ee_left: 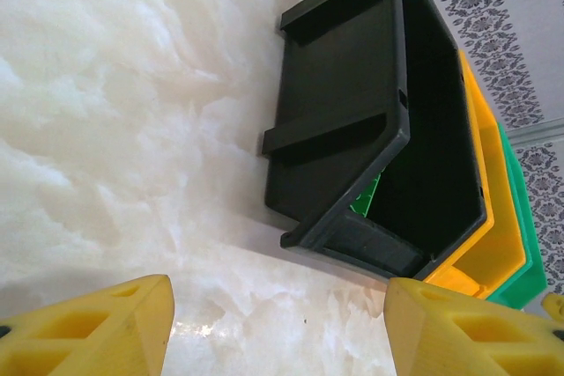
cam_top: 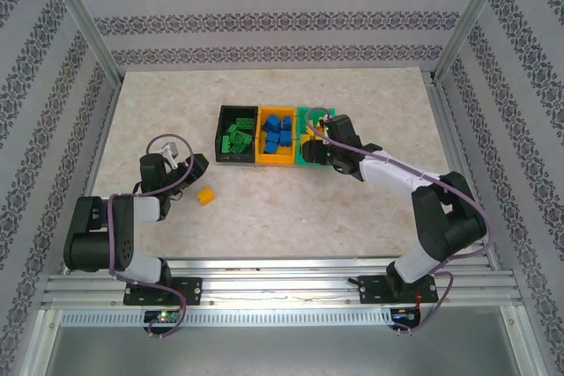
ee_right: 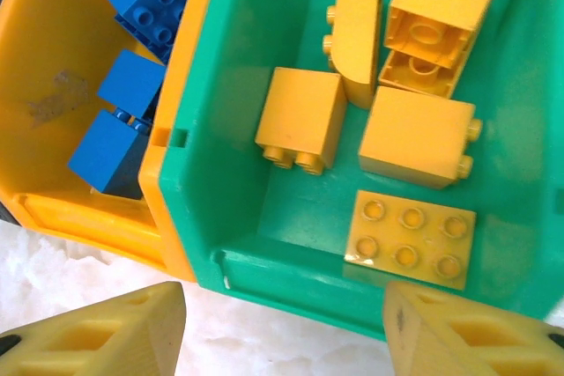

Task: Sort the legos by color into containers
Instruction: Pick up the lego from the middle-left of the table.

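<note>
On my right wrist feed, the right end effector (ee_right: 282, 332) is released, its yellow fingers (ee_right: 97, 332) spread wide with nothing between them. It hangs over the near end of the green bin (ee_right: 229, 85). At least six yellow bricks (ee_right: 414, 136) lie in that bin: a flat six-stud plate nearest the end effector, two blocks on their sides, one curved piece and two stacked blocks with their hollow sides facing the end effector. The orange bin (ee_right: 44, 41) touches the green one on its left and holds blue bricks (ee_right: 132, 81).

From the top camera I see the three bins standing in a row at mid-tabletop (cam_top: 352, 209). The black bin (cam_top: 236, 115) is on the left and holds green bricks (cam_top: 236, 138).

The left end effector (ee_left: 278, 341) is also released and grasps nothing. It sits low over the tabletop and points at the black bin's outer wall, well short of it. A sliver of green brick shows over that bin's rim on the left wrist feed.

One loose yellow brick (cam_top: 205, 196) lies on the tabletop, near the left end effector but not touching it, on the side toward the arm bases and well apart from the bins.
</note>
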